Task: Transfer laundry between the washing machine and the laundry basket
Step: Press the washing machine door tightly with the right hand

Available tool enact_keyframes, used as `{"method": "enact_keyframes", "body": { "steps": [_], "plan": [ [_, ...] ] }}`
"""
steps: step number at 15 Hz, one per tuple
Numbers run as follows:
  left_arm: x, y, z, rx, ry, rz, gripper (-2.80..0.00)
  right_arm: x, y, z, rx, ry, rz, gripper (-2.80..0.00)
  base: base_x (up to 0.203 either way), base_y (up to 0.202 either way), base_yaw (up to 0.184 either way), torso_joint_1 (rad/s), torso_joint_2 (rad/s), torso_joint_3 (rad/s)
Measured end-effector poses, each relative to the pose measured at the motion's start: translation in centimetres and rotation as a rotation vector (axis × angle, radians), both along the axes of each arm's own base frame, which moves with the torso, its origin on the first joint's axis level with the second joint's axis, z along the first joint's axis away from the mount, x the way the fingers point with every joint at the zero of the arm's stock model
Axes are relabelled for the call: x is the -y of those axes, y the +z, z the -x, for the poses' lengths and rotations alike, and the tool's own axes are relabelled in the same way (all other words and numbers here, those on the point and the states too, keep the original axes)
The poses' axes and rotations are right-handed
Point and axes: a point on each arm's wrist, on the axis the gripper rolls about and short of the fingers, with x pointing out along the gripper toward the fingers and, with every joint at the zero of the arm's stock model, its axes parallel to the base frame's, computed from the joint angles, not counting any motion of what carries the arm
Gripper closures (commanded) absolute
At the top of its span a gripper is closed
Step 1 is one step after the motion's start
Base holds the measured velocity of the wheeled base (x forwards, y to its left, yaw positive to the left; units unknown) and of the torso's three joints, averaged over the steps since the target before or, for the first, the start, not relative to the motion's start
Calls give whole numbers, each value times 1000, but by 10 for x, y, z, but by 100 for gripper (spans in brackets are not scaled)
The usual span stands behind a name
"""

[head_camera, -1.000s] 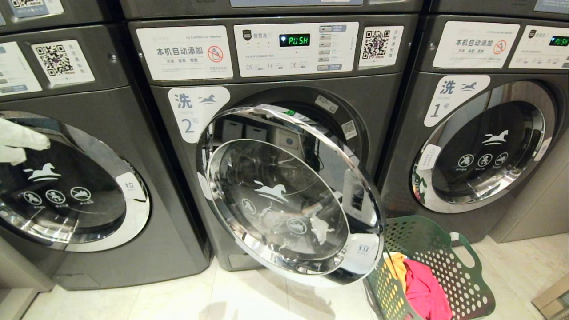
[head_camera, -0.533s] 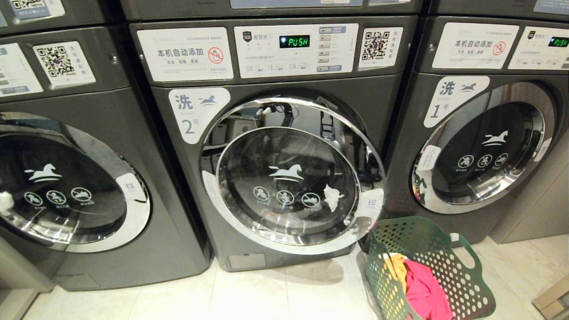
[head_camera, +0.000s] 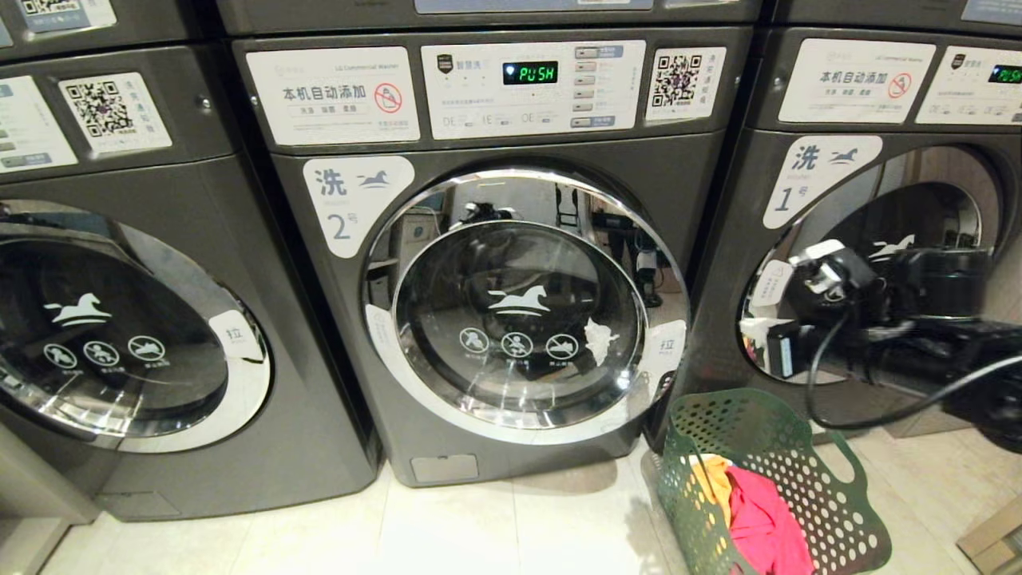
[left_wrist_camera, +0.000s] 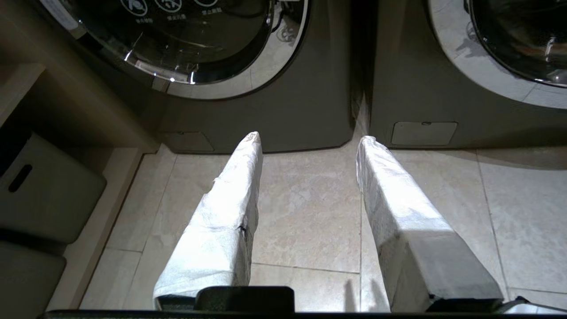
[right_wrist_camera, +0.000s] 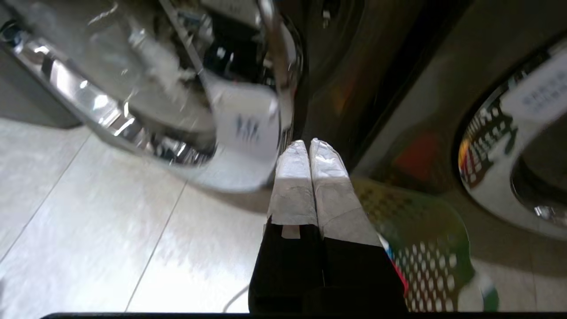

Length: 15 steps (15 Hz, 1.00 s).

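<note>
Head view: washer [head_camera: 511, 319] door slightly ajar, basket [head_camera: 830, 487] on the floor just right of it, laundry [head_camera: 762, 523] inside. Right gripper [right_wrist_camera: 308, 144] pinched tight, empty, above the basket; left gripper [left_wrist_camera: 310, 141] spread, empty, over tiles.

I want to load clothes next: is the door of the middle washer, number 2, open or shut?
Open, slightly ajar. The round chrome-rimmed glass door of the grey number 2 washer sits nearly against the machine's front, with a gap showing at its right edge.
</note>
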Motion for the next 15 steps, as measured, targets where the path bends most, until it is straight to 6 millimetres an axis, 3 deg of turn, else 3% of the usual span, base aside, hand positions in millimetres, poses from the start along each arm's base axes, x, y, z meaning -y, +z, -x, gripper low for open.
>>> {"method": "enact_keyframes", "body": {
  "steps": [2, 4, 9, 15],
  "plan": [
    [0, -31, 3, 14, -3, 0, 0, -9, -16, -50, 103, 31, -14, 0, 0, 0, 0, 0, 0, 0],
    [2, -42, 4, 28, -66, 9, 0, -15, -35, -75, 144, 103, -34, 0, 0, 0, 0, 0, 0, 0],
    [3, -47, 7, 10, -84, 15, 0, -35, -74, -75, 30, 271, -69, 0, 0, 0, 0, 0, 0, 0],
    [3, -48, 7, 7, -94, 18, 0, -55, -77, -108, 111, 97, -14, 0, 0, 0, 0, 0, 0, 0]
  ]
}}
